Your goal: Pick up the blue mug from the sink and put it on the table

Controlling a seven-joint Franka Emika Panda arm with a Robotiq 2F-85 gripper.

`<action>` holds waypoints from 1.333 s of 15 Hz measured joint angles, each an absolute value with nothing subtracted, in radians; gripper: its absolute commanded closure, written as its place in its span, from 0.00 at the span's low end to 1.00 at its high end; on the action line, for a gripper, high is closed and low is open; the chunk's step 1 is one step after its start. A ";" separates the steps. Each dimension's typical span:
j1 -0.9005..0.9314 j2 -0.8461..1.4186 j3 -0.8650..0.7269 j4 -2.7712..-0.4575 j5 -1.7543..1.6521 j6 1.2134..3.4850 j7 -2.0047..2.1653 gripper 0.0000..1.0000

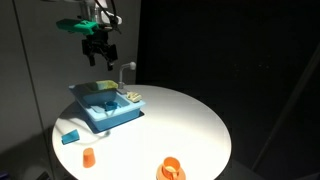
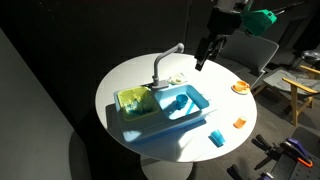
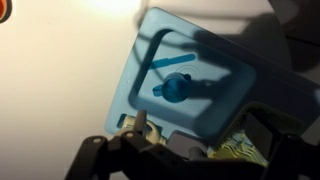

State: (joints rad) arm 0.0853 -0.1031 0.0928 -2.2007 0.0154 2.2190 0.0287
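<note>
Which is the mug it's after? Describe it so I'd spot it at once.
Find the round white table, then the light-blue toy sink with a grey faucet on it. The blue mug sits in the basin's middle; the small orange cup and small blue cup lie outside, on the tabletop.

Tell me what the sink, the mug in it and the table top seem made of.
Sink: moulded plastic, probably; even light-blue colour, rounded basin corners. Blue mug: likely plastic too, same flat colour, but small and shaded, so unsure. Table: smooth plain white top, no grain; laminate or paint, cannot tell.
</note>
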 measured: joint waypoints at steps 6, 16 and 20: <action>0.085 -0.029 0.091 -2.202 0.015 2.272 0.041 0.00; 0.086 0.103 0.091 -2.203 0.010 2.363 0.044 0.00; 0.095 0.141 0.093 -2.203 0.005 2.398 0.064 0.00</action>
State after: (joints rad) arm 0.0954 0.1409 0.0929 -2.2028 0.0055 2.3981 0.0635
